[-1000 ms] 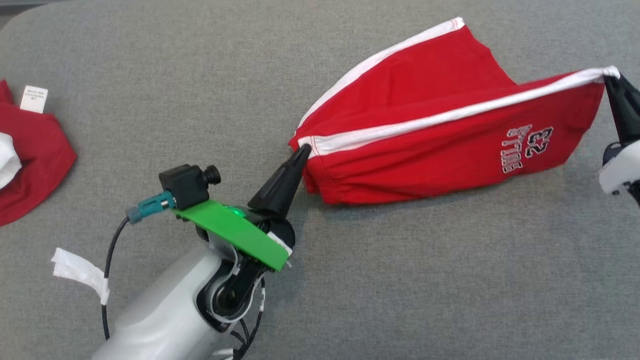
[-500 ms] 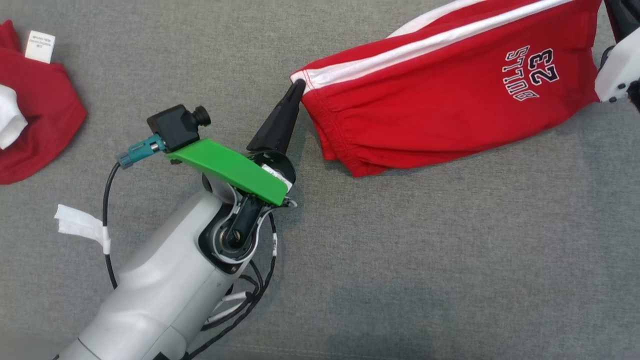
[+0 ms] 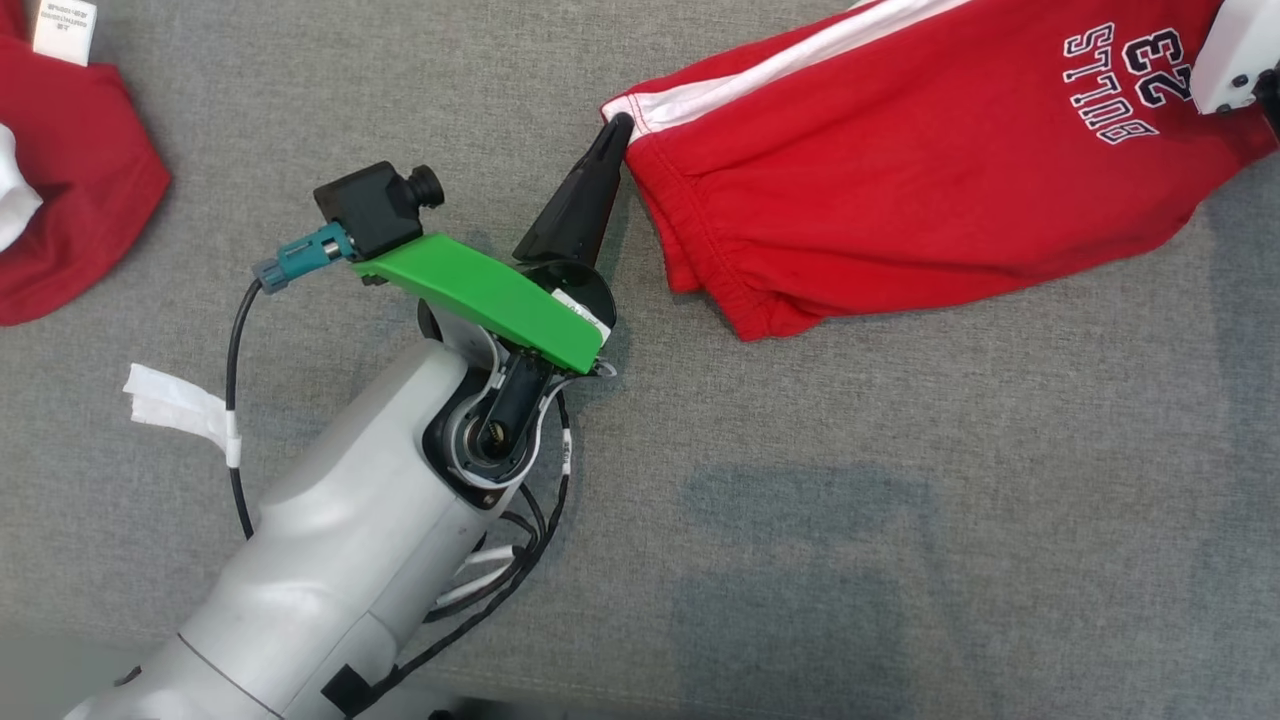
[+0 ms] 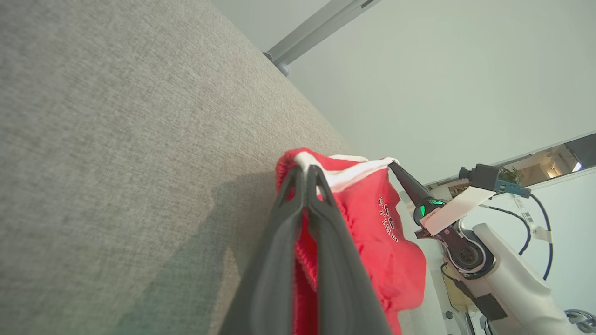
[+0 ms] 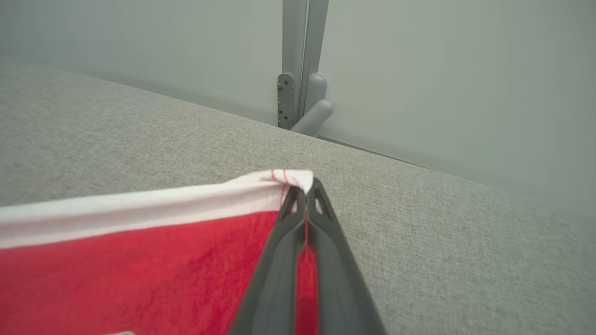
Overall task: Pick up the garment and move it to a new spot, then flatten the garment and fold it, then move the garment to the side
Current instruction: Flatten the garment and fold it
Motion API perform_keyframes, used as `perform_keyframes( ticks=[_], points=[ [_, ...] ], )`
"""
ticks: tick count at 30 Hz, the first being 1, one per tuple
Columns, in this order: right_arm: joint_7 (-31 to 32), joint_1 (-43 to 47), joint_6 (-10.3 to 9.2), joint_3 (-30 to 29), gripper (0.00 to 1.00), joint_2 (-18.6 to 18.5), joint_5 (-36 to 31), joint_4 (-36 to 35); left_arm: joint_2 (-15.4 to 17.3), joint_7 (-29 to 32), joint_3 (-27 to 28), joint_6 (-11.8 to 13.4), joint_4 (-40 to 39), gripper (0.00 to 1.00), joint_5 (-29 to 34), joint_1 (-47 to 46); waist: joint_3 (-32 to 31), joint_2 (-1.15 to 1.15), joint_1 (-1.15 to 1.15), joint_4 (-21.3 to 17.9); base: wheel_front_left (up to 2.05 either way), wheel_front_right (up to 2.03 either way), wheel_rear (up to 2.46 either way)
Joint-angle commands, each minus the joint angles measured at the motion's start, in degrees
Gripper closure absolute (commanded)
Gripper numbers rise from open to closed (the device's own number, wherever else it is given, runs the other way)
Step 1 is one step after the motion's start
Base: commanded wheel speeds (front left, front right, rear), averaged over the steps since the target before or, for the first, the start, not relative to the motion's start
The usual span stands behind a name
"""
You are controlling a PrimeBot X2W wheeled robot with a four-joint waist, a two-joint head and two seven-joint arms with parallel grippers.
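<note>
Both claws are pinching the red Bulls shorts (image 3: 900, 200): left claw (image 3: 621, 126) gripping the waistband corner, right claw (image 5: 307, 184) clamping the white-striped corner, cloth sagging onto the grey desk (image 3: 900, 520). Such thin pinches are risking slipping under tension, dropping the shorts crumpled

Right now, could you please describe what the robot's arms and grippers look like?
The left gripper has tapering black fingers. Behind it, a green plate carries a black camera with a teal connector and a black cable tagged with white tape; the forearm is pale grey. The right gripper has matching dark fingers and a white-shelled wrist.
</note>
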Motion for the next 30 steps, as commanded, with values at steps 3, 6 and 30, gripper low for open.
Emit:
perform_keyframes(
  ticks=[3, 6, 30],
  points=[
    [-3.4, -2.2, -0.1, 1.3, 0.0, 0.4, 0.6, 3.0, -0.2, -0.4, 0.0, -0.2, 1.6, 0.0, 2.0, -0.8, 0.3, 0.0, 0.0, 0.1, 0.0, 0.0, 0.0],
    [-7.1, -2.1, -0.1, 1.7, 0.0, 0.8, 0.8, 5.3, -0.5, -0.4, 1.0, -0.2, 2.7, 0.0, 3.9, -0.4, -0.5, 0.0, 0.0, -0.2, 0.0, 0.0, 0.0],
    [-15.2, 23.8, -0.08, -6.4, 0.0, 3.7, 11.8, 2.7, -7.6, -0.5, 29.7, 5.6, -12.1, 0.0, 61.2, 34.0, -14.4, 0.0, 0.0, 0.4, 0.0, 0.0, 0.0]
  ],
)
